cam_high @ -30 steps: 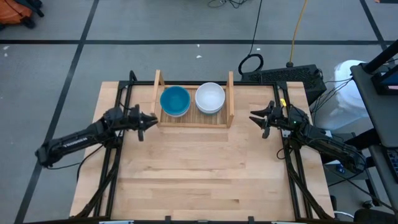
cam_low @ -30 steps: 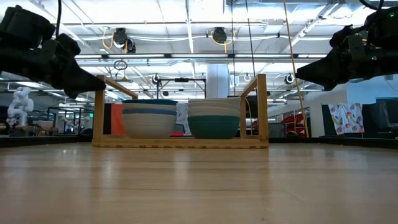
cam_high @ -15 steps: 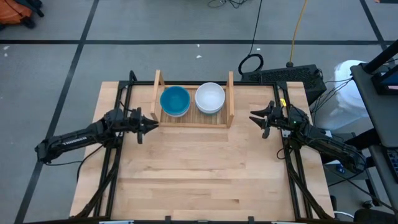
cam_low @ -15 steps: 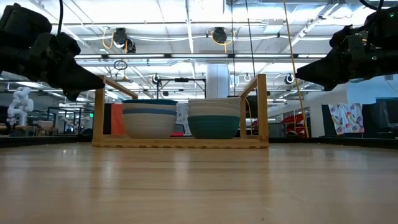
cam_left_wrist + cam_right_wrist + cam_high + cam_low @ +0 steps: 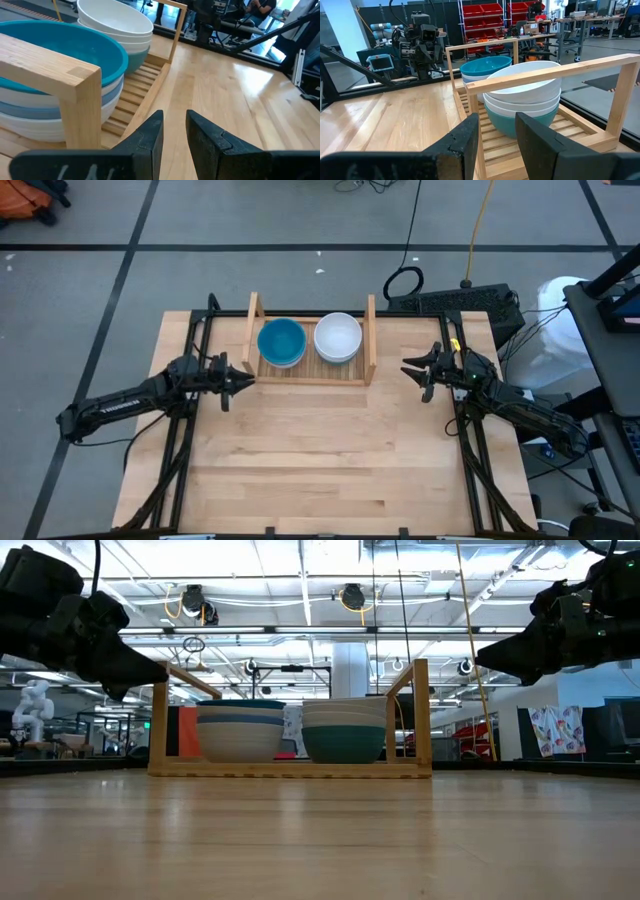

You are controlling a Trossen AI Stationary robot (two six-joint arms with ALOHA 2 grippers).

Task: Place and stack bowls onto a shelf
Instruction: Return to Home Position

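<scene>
The wooden shelf (image 5: 312, 373) (image 5: 290, 769) stands at the table's far middle, its slatted floor resting on the tabletop. Two stacks of bowls sit on it between the side boards. The left stack (image 5: 281, 342) (image 5: 240, 730) has a blue bowl on top (image 5: 60, 47). The right stack (image 5: 338, 337) (image 5: 345, 730) has a white bowl on top (image 5: 525, 87) and a dark green one at the base (image 5: 520, 124). My left gripper (image 5: 243, 377) (image 5: 175, 127) hovers just left of the shelf, fingers narrowly open. My right gripper (image 5: 408, 368) (image 5: 496, 132) hovers right of it, also narrowly open. Both hold nothing.
Bare wooden tabletop (image 5: 320, 450) spreads from the shelf toward the near edge. Black arm frames run along the table's left (image 5: 175, 450) and right (image 5: 475, 460) sides. A keyboard-like black unit and cables (image 5: 455, 302) lie beyond the far right corner.
</scene>
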